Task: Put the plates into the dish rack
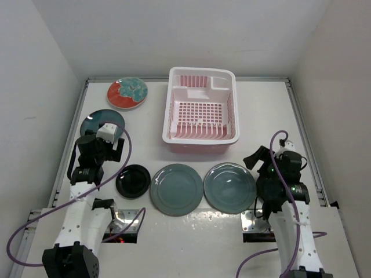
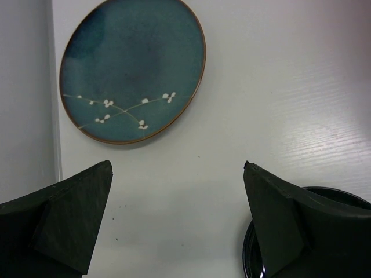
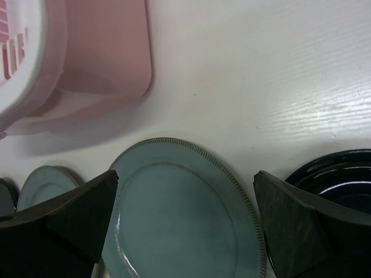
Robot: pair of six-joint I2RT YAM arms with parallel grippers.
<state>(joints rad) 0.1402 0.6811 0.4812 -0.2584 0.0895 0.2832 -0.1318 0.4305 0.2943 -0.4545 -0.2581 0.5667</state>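
Note:
The pink-and-white dish rack (image 1: 202, 113) stands at the back middle with no plate in it. The red plate with a pale blue centre (image 1: 127, 92) lies to its left. The darker teal plate (image 1: 97, 120) lies nearer, with white blossoms in the left wrist view (image 2: 132, 69). The small black plate (image 1: 133, 180) and two grey-teal plates (image 1: 176, 189) (image 1: 230, 187) lie in a row in front. My left gripper (image 1: 99, 152) (image 2: 177, 165) is open over bare table between the teal and black plates. My right gripper (image 1: 259, 161) (image 3: 185, 174) is open above the right grey-teal plate (image 3: 179, 220).
White walls close the table on the left, right and back. The rack's pink wall (image 3: 87, 63) shows at the upper left of the right wrist view. A dark glossy round rim (image 3: 336, 174) sits at that view's right edge. The black plate's rim (image 2: 253, 260) shows beside my left gripper's right finger.

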